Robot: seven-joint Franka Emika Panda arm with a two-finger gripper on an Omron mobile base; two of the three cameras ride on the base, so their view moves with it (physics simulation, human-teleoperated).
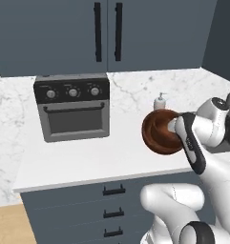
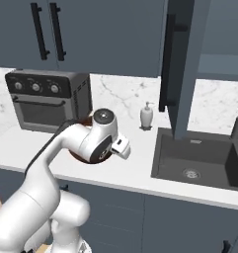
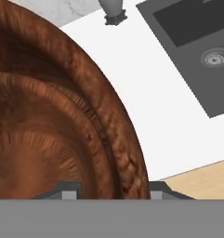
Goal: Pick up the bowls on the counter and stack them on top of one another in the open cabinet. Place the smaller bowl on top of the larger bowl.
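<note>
ITEM: bowl (image 1: 159, 132), lifted off the surface (image 1: 88, 159), tilted on edge, at 3 o'clock of the oven (image 1: 72, 108) | HAND (image 3: 114, 191): pinching the bowl's rim | RISK: thin rim grip may slip; bowl may knock the soap bottle (image 2: 146, 116) or cabinet door (image 2: 179, 64).

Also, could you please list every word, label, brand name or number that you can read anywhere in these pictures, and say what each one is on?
None can be read.
Toaster oven: three knobs ringed with faint marks, too small and blurred to read.
Soap dispenser: plain, no label.
Cabinet doors: bare, black handles, no lettering.
Wooden bowl in the gripper: grain, no marking.
Sink: no text.
</note>
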